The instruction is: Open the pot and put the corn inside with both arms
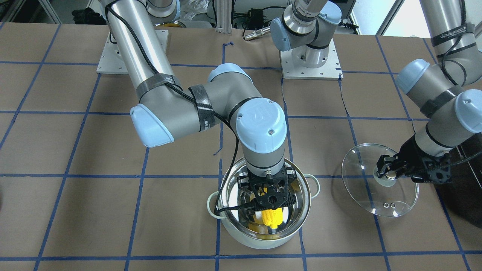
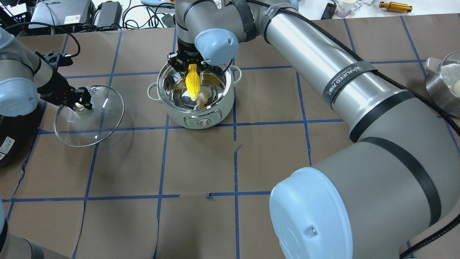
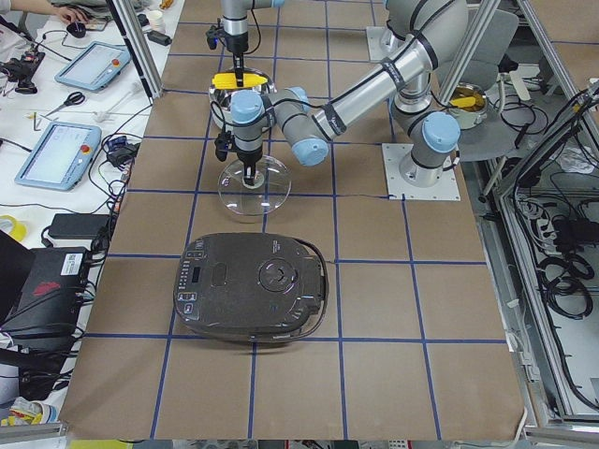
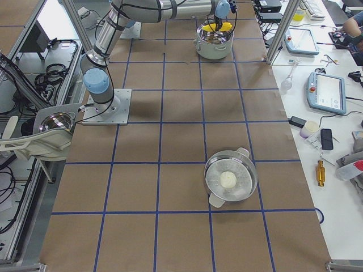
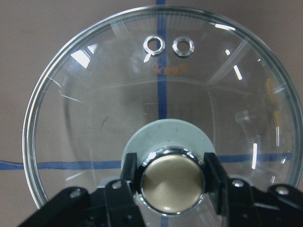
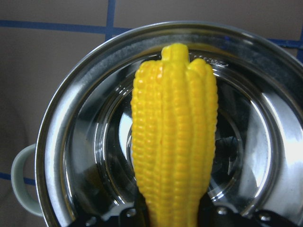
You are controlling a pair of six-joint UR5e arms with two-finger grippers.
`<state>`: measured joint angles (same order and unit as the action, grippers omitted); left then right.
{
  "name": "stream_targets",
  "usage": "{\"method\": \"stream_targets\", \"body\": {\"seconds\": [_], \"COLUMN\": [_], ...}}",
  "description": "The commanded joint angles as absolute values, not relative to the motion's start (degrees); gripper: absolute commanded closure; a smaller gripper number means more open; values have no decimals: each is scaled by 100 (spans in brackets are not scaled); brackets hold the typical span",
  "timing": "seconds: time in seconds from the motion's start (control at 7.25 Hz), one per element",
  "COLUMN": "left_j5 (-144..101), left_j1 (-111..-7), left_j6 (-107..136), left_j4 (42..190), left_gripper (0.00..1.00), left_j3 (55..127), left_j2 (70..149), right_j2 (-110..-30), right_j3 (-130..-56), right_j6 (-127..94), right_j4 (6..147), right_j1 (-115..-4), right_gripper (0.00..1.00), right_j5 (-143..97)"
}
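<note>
Corn [image 6: 174, 137] near-level over pot [image 6: 267, 111]

Bright steel, clear glass, shiny plastic, dull paper.
We see the pot [image 6: 71, 142] mirror-polished steel inside, smooth pale gloss outside; its lid [image 5: 94, 104] clear glossy glass, the knob [image 5: 173, 182] satin gold-toned metal ringed in chrome. The corn [image 6: 175, 132] looks like glossy ribbed plastic; the tabletop [image 2: 197, 162] matt brown paper.

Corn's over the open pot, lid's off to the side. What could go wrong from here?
1. The corn spans much of the pot's opening; dropped by the right gripper, its tip may catch the rim.
2. The left gripper holds the tilted glass lid only by its knob; it could slip.
</note>
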<state>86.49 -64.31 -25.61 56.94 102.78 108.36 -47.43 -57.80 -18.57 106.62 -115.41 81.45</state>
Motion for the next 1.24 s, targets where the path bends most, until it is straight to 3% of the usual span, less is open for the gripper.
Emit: {"method": "stream_targets", "body": {"seconds": [0.0, 0.14, 0.28, 0.55, 0.69, 1.1], "left_j5": [8640, 8640, 8640, 8640, 8631, 8666], "left_j1": [-6398, -6407, -6416, -6416, -6416, -6434], "left_j6": [-2601, -2602, -2610, -2610, -2602, -2593], "left_j4": [5407, 5370, 5361, 5239, 5247, 5256], "left_gripper": [69, 69, 68, 63, 39, 9], "left_j3": [10493, 10503, 10477, 10485, 10520, 10512], "left_j2": [10889, 10898, 10951, 11092, 11144, 11074], "right_j2": [-4501, -4465, -4491, -4788, -5173, -6350], "right_j3": [-5783, -5792, -5783, -5853, -5871, -6439], "right_j6": [-1732, -1653, -1565, -1529, -1503, -1292], "right_j4": [11063, 11135, 11118, 10796, 9932, 9168], "right_j1": [-11584, -11584, -11584, -11575, -11471, -10762], "right_gripper": [99, 35, 0, 0, 0, 0], "right_j5": [8130, 8139, 8139, 8252, 8540, 8754]}}
